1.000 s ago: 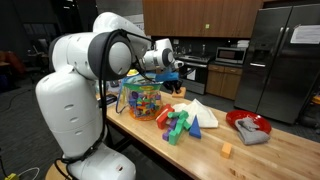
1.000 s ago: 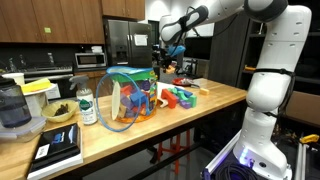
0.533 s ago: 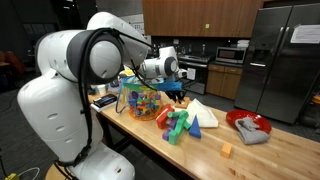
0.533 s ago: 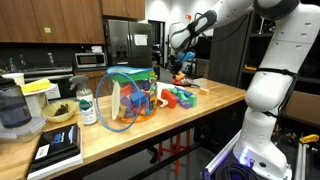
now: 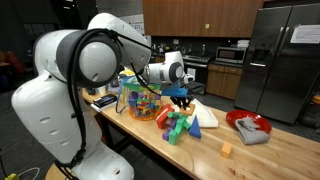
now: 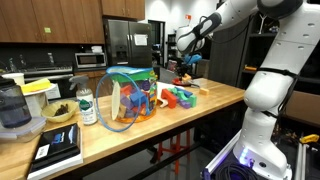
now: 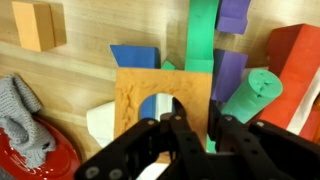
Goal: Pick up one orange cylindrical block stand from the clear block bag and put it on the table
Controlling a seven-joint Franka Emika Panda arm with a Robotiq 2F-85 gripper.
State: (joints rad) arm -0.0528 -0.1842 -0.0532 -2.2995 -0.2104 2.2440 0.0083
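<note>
Since the earlier frames, the arm has swung away from the clear block bag [image 5: 140,100] and lowered. In both exterior views the end effector [image 5: 182,97] now hangs over the loose pile of blocks [image 5: 178,125] beside that bag.

Position of the part: in the wrist view the orange block stand [image 7: 135,95] sits directly at the end effector [image 7: 197,120]. The fingers [image 7: 178,128] are nearly closed and pinch one side of the piece between them. The rest of the piece projects to one side of the fingers. It is out of the bag and above the surface [image 7: 90,60]. Whether it touches the blocks beneath cannot be told.

Appearance of the part: tan-orange with a speckled face. The outline is square, and a round hole goes through the middle.

Beneath and around it in the wrist view:
- a blue block [image 7: 135,55] and a white cloth [image 7: 100,120];
- a long green block [image 7: 202,35] and a green cylinder [image 7: 250,95];
- a red block [image 7: 295,55];
- a small orange-tan cube [image 7: 38,25], well apart;
- a red plate [image 7: 40,155] carrying a grey cloth [image 7: 18,110].
</note>
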